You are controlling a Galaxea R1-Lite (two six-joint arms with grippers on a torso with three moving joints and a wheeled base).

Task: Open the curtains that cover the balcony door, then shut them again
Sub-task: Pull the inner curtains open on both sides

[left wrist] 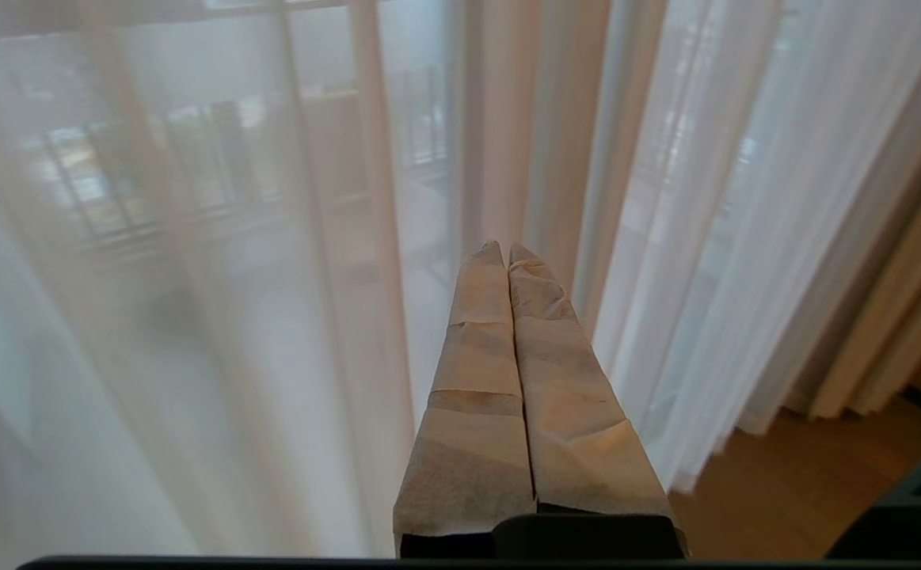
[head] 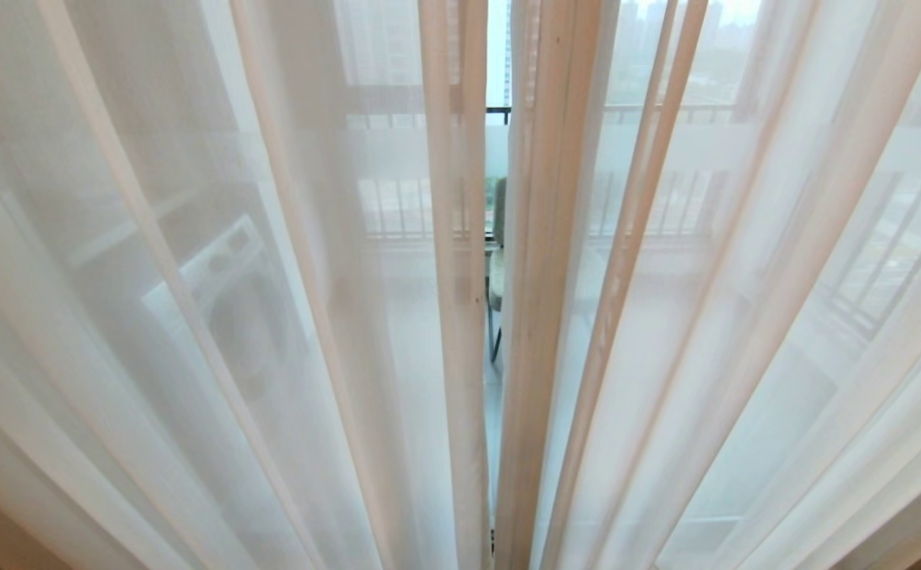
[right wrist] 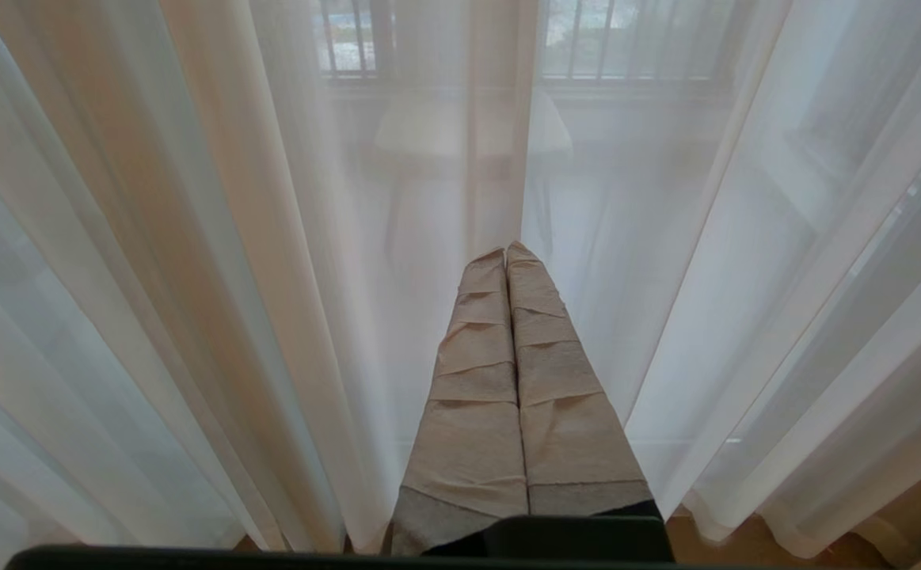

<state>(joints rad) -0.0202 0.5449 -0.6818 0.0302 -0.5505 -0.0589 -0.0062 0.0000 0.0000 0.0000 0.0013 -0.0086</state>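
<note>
Sheers: thin white see-through panels hanging in long vertical pleats, filling the head view from edge to edge. Two panels meet at the centre, their folded hems showing a pale peach tint. A narrow slit stands between the hems; otherwise the sheers are drawn fully across the opening.

Drapes: the thicker beige-grey layer, gathered in a bunch at the outer end of the sheers, seen at the edges of all three views.

Through the slit: a dark rail and a chair with dark legs on the balcony. Behind the sheers on the left panel's side, the blurred outline of a white appliance; behind the right panel, railing bars. The door frame itself cannot be made out through the fabric.

Left gripper: two tape-wrapped fingers pressed together, empty, pointing at the sheers close to the central hems; whether the tips touch the fabric cannot be told.

Right gripper: likewise closed and empty, aimed at the sheers close to the slit.

Floor: warm brown wood, visible below the sheers' lower edge beside the drapes. Neither arm appears in the head view.
</note>
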